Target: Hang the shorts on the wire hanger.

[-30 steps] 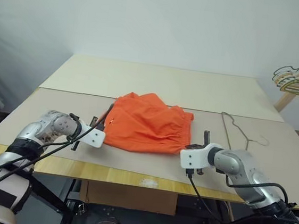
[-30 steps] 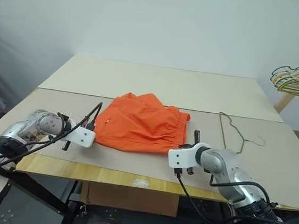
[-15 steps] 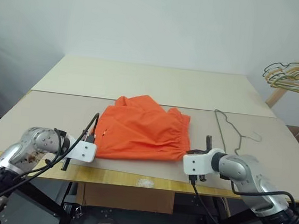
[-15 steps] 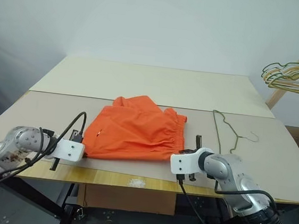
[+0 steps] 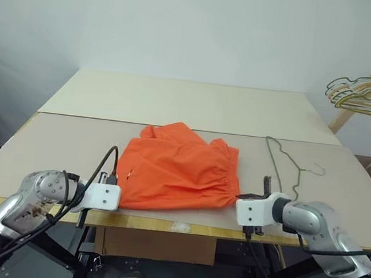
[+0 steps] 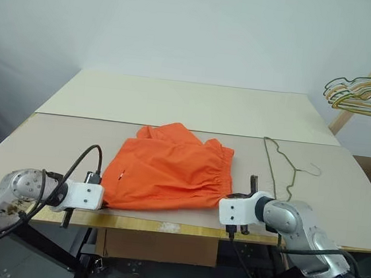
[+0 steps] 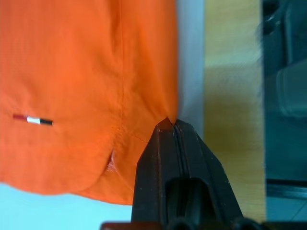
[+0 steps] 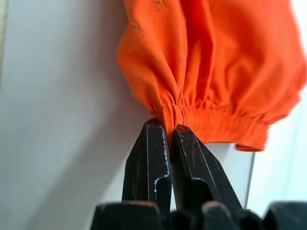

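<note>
**Both Grippers Pinch Orange Shorts at the Table's Near Edge**

My right gripper (image 8: 170, 136) is clamped tight on a fold of the gathered elastic waistband of the shorts (image 5: 179, 168), the cloth bunching up from between my two black fingers. My left gripper (image 7: 168, 125) is likewise pressed closed, nipping a thin bit of the hem at the opposite near corner, beside a small striped tag (image 7: 32, 120). Between my two hands the shorts lie spread flat on the table (image 5: 176, 101), their near edge close to its front lip. Just beyond my right gripper, apart from the cloth, lies the wire hanger (image 5: 288, 168), flat on the table with its hook pointing away from the shorts. Far off past that hand, a cluster of spare hangers (image 5: 365, 98) hangs on a wooden stand.

The cloth looks light, limp and thin; I judge it will sag and fold once lifted. The thick waistband offers the surest hold, while my left pinch on the hem looks slight and could slip.
</note>
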You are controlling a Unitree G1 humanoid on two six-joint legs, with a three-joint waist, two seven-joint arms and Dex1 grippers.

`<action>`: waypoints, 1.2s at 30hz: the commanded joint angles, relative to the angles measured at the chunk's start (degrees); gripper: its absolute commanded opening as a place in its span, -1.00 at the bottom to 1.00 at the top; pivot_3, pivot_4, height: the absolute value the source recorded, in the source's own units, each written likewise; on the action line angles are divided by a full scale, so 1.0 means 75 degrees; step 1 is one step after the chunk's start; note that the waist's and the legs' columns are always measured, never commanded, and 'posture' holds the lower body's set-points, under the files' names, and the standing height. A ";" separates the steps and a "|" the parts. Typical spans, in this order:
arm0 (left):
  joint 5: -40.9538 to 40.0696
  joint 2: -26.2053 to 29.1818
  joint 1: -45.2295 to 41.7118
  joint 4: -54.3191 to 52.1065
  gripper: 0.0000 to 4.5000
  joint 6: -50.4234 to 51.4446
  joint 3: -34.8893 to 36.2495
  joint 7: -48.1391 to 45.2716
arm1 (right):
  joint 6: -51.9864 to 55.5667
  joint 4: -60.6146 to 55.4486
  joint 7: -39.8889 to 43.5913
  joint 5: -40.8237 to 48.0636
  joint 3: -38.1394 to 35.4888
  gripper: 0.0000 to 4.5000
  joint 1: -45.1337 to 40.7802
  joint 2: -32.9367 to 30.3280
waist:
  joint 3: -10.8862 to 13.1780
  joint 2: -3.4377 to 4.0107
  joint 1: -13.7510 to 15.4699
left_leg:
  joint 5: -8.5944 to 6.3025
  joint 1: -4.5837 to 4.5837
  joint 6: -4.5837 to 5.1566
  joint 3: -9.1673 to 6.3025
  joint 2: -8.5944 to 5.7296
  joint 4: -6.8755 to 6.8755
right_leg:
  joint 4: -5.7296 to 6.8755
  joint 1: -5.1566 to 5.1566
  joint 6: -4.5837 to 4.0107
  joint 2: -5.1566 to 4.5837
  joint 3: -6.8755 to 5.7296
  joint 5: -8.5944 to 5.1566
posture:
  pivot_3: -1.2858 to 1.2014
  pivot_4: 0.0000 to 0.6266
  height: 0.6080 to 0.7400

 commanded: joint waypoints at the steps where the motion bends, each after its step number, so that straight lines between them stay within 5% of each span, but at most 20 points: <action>1: -0.0339 -0.0213 -0.1351 0.0386 -0.99 0.0071 0.0195 -0.0015 | 0.0105 -0.0370 -0.0075 0.0383 -0.0559 -1.00 -0.0312 0.0041 | 0.0000 -0.0013 0.0060 | 0.0000 -0.0001 0.0000 -0.0002 -0.0001 0.0006 | 0.0000 0.0001 0.0000 0.0000 -0.0003 0.0000 | 0.11 -1.00 1.00; 6: -0.0741 -0.0696 -0.3175 0.1768 -0.99 -0.0474 0.0060 -0.0478 | 0.0221 -0.0217 0.0200 0.1211 -0.1061 -1.00 -0.0814 -0.0029 | -0.0002 -0.0017 0.0097 | 0.0000 -0.0003 0.0000 -0.0001 -0.0005 0.0006 | -0.0003 0.0006 0.0007 0.0001 -0.0001 0.0005 | 0.11 -1.00 1.00; 9: -0.0297 -0.1133 -0.4995 0.3993 -0.99 -0.1988 -0.0411 -0.0799 | -0.0102 0.1202 0.0220 0.1307 -0.0970 -1.00 -0.2181 -0.0058 | 0.0002 -0.0023 0.0072 | 0.0000 -0.0002 0.0001 -0.0004 -0.0005 0.0005 | -0.0003 0.0006 0.0006 0.0008 -0.0002 0.0011 | 0.11 -1.00 1.00; 14: 0.1848 -0.2803 -0.8762 0.8807 -0.99 -0.2745 -0.1022 0.4043 | -0.0494 0.5676 -0.3301 -0.0300 -0.0509 -1.00 -0.5994 0.1281 | 0.0015 -0.0039 0.0036 | 0.0009 -0.0002 0.0002 -0.0004 -0.0008 0.0011 | -0.0017 0.0009 0.0002 0.0008 0.0003 0.0038 | 0.11 -1.00 1.00; 18: 0.2640 -0.3574 -1.0575 1.0764 -0.99 -0.2468 -0.1081 0.8320 | -0.1011 0.8591 -0.6006 -0.0743 -0.0496 -1.00 -0.8172 0.1972 | 0.0018 -0.0040 0.0038 | 0.0001 -0.0045 -0.0004 -0.0007 -0.0025 -0.0056 | -0.0021 -0.0050 0.0003 -0.0006 0.0014 0.0071 | 0.10 -1.00 1.00; 22: 0.2893 -0.3740 -1.1343 1.1247 -0.99 -0.2610 -0.0950 1.0638 | -0.1858 0.9943 -0.8039 -0.0709 -0.0622 -1.00 -0.8922 0.2182 | 0.0017 -0.0040 0.0052 | -0.0015 -0.0099 -0.0011 -0.0010 -0.0036 -0.0146 | -0.0009 -0.0144 -0.0019 -0.0016 0.0020 0.0025 | 0.10 -1.00 1.00; 26: 0.3266 -0.3645 -1.1319 1.1249 -0.99 -0.3393 -0.1166 1.1864 | -0.2942 0.9903 -0.9014 -0.0584 -0.0718 -1.00 -0.8517 0.2004 | 0.0018 -0.0040 0.0056 | -0.0004 -0.0118 -0.0039 -0.0005 -0.0053 -0.0235 | -0.0032 -0.0180 -0.0020 -0.0036 0.0016 0.0023 | 0.10 -1.00 1.00; 30: 0.2826 -0.3590 -1.0506 1.1097 -0.99 -0.4771 -0.0886 1.0754 | -0.3864 0.8913 -0.8777 -0.0367 -0.0781 -1.00 -0.7152 0.1653 | 0.0017 -0.0039 0.0087 | 0.0022 -0.0135 -0.0087 -0.0007 -0.0081 -0.0243 | -0.0067 -0.0175 -0.0009 -0.0065 0.0003 0.0018 | 0.10 -1.00 1.00; 36: -0.0342 -0.3293 -0.7678 0.9239 -0.99 -0.6932 -0.0069 0.3940 | -0.4633 0.6018 -0.6560 0.0669 -0.0839 -1.00 -0.3961 0.0876 | 0.0016 -0.0037 0.0046 | 0.0020 -0.0062 -0.0080 -0.0006 -0.0118 -0.0236 | -0.0117 -0.0082 0.0021 -0.0103 -0.0004 0.0016 | 0.10 -1.00 1.00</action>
